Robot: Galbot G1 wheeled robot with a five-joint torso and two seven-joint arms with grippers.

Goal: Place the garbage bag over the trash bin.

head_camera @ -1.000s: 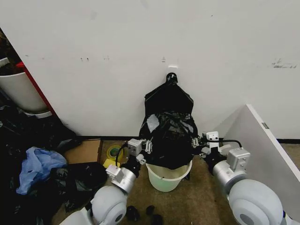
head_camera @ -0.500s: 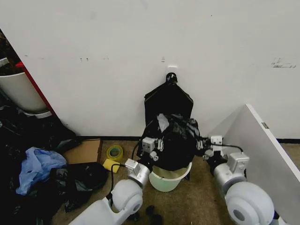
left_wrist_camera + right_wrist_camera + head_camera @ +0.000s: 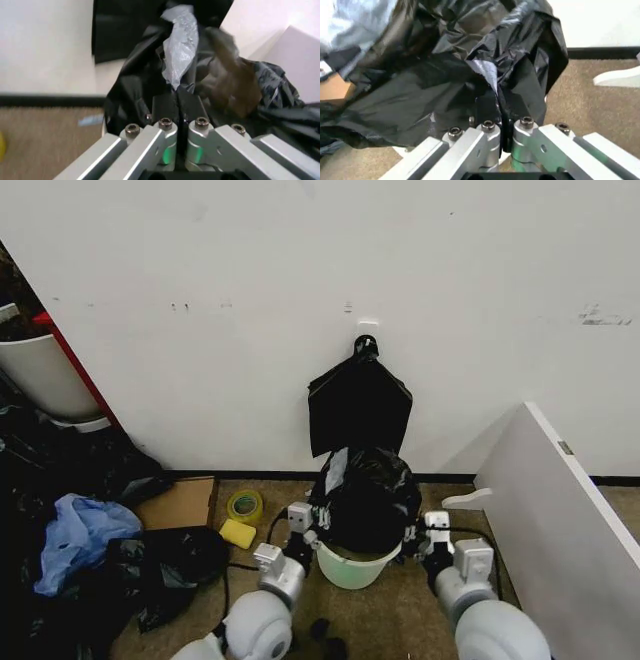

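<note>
**On the floor by the wall: bag held above the bin, both grippers pinching it**

We hold the garbage bag [image 3: 365, 498] from both sides, so its mouth spreads above the trash bin [image 3: 352, 566] rather than bunching on one edge. The bag is held bulged above the bin, its lower edge not yet over the rim; the bin's lower wall is bare, so we judge the bin not yet covered.

Left gripper [image 3: 308, 532] is low at the bin's left side; in its wrist view [image 3: 176, 112] the fingers are pressed together with black film caught between them. Right gripper [image 3: 424, 532] mirrors it on the right; its wrist view [image 3: 496, 108] shows the same closed pinch on a fold of bag.

Both forearms reach forward and down from our shoulders, wrists about level with the rim, roughly symmetric.

The flat black pack [image 3: 358, 402] on the wall hook is just behind the bag. Snag risk, we think.
</note>
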